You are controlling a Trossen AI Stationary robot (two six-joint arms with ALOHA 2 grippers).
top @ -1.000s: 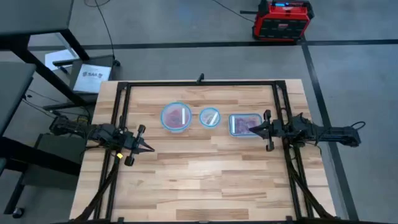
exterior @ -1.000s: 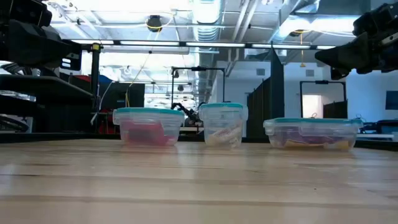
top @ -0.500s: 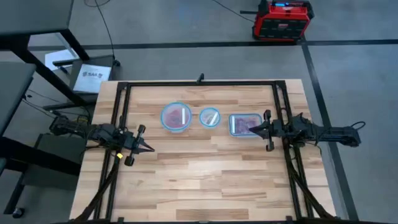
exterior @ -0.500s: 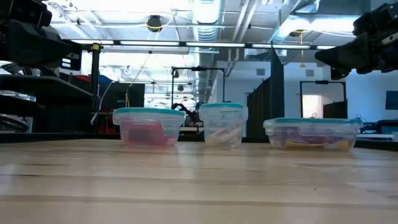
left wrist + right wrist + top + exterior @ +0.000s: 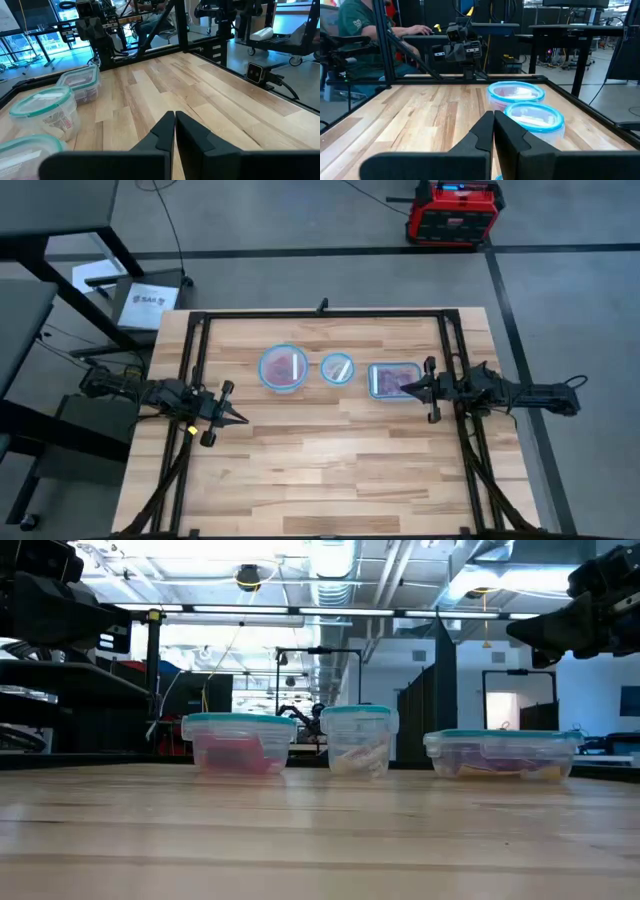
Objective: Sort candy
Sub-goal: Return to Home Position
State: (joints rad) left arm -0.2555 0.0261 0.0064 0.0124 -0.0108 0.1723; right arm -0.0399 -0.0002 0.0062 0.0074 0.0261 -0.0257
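You had three lidded, blue-rimmed tubs in a row across the far half of the table (image 5: 320, 470). The candy (image 5: 285, 366) sat sealed inside them: red packets in the large round tub (image 5: 264, 369), pale sticks in the small round tub (image 5: 337, 357), and purple and orange packets in the rectangular tub (image 5: 376, 379). A black frame (image 5: 320, 314) ran round the table's edges. On the floor beyond it stood a red-and-black case (image 5: 453, 212), and a person (image 5: 360, 30) sat at a desk past the left side. Nothing lay on the bare wood between the arms.

Your left gripper (image 5: 243, 419) hovered over the table's left side, well apart from the tubs. Its fingers (image 5: 165, 131) were pressed together on nothing. Your right gripper (image 5: 406, 390) hung raised above the right end of the rectangular tub, clear of its lid, fingers (image 5: 482, 132) likewise closed and empty.
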